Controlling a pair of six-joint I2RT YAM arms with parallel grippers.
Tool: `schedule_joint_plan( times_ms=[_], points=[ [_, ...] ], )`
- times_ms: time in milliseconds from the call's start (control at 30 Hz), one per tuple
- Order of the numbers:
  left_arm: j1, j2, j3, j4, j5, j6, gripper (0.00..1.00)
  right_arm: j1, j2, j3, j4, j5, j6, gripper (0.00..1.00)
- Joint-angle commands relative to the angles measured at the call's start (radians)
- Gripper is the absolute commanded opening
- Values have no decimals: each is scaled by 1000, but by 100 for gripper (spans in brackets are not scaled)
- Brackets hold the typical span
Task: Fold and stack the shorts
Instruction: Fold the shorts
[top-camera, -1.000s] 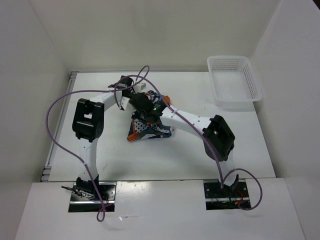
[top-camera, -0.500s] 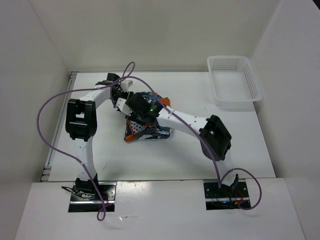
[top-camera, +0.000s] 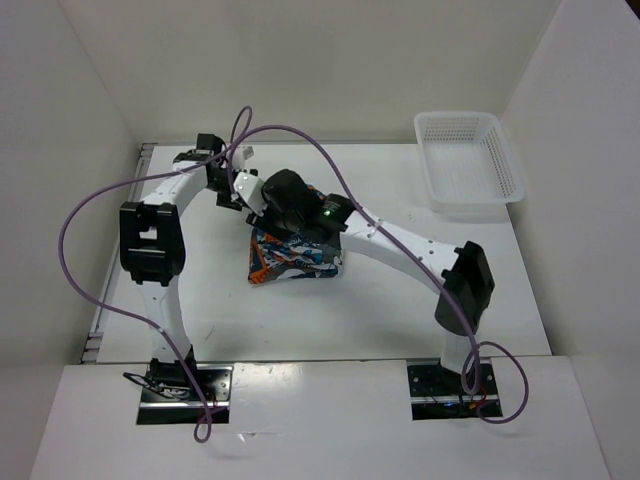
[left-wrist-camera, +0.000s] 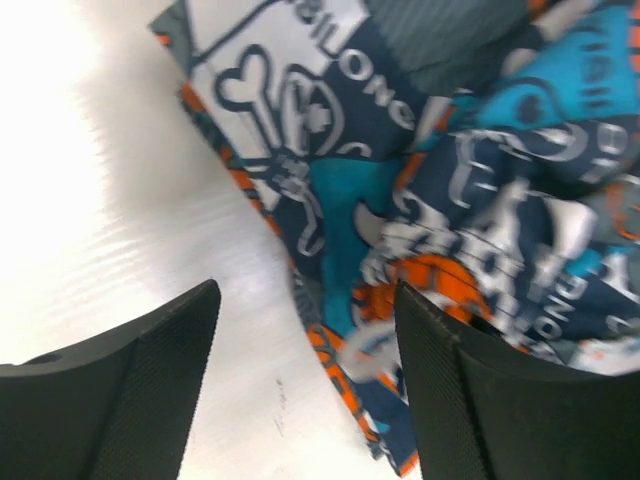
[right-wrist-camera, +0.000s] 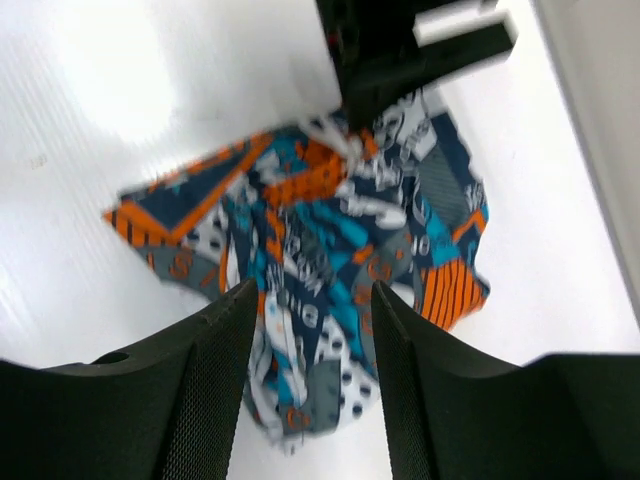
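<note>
Two claws hang over the crumpled shorts, which lie bunched mid-tabletop; the left claw gapes wide and empty, the cloth's left edge beneath its gap; the right claw stands parted, gripping nothing, above the heap's middle.

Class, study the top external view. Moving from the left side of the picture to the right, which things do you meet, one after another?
left arm's black elbow block → shorts → white mesh basket. The right arm's elbow is left out because it sits level with the basket.
</note>
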Motion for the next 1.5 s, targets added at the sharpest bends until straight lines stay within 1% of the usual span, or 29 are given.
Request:
schedule_joint_plan(
  times_ms=[0,67,100,133,167,200,267,300,433,467,500,533,567,600,633,700,733,767,800,833,900,1100,1233,1267,1300,1333,1367,1400,1467],
  points=[
    [-14,-88,36,-35,113,4,78,-26,-89,-130,11,21,1,54],
    [-29,-97,9,-35,123,4,80,-40,-133,-231,30,21,-11,54],
    [-41,-97,8,-35,124,4,84,-51,-149,-263,30,21,-11,54],
    [-41,-97,-4,-35,146,4,85,-51,-164,-326,39,9,-20,54],
    [-51,-97,-4,-35,160,4,87,-61,-191,-355,39,0,-31,56],
    [-51,-97,-13,-25,173,4,92,-61,-202,-383,39,-25,-31,60],
    [-51,-97,-13,-24,193,4,94,-61,-224,-455,48,-37,-52,63],
    [-64,-97,-13,-14,193,4,94,-61,-224,-475,48,-37,-53,64],
    [-104,-13,-4,-3,131,4,95,-71,-224,-576,108,-37,-62,64],
    [-117,1,-4,-3,118,4,94,-71,-224,-590,134,-37,-71,64],
    [-117,15,-4,-3,107,4,92,-71,-224,-602,145,-37,-71,63],
    [-126,43,7,6,92,4,87,-71,-224,-627,155,-37,-71,59],
    [-126,52,7,6,66,4,67,-71,-215,-639,180,-37,-71,55],
    [-126,61,18,6,56,4,59,-71,-215,-650,192,-26,-71,50],
    [-126,61,18,6,56,4,54,-71,-215,-671,208,-11,-71,39],
    [-126,61,27,6,56,4,48,-71,-205,-704,253,-2,-71,28],
    [-126,61,27,6,56,4,42,-71,-205,-714,267,10,-71,24],
    [-126,61,38,6,56,4,38,-71,-205,-724,277,11,-86,15],
    [-126,51,50,6,45,4,33,-71,-205,-733,289,11,-95,9],
    [-126,50,59,6,45,4,24,-71,-196,-733,289,0,-96,0],
    [-117,15,77,6,45,4,22,-71,-196,-742,277,-23,-105,0],
    [-86,-43,90,26,-7,4,22,-71,-253,-742,208,-80,-123,0],
    [-86,-43,72,14,1,4,32,-51,-264,-751,195,-91,-143,0],
    [-98,-43,62,14,1,4,40,-51,-264,-736,195,-101,-143,1],
    [-98,-43,52,14,1,4,44,-51,-264,-713,185,-101,-132,8],
    [-98,-43,32,14,-25,4,48,-51,-273,-701,185,-101,-132,11],
    [-98,-34,31,14,-25,4,51,-51,-273,-670,176,-101,-120,17],
    [-98,-34,22,14,-37,4,60,-51,-282,-655,175,-101,-111,27],
    [-98,-60,22,14,-37,4,72,-51,-305,-609,165,-111,-85,36]
  ],
)
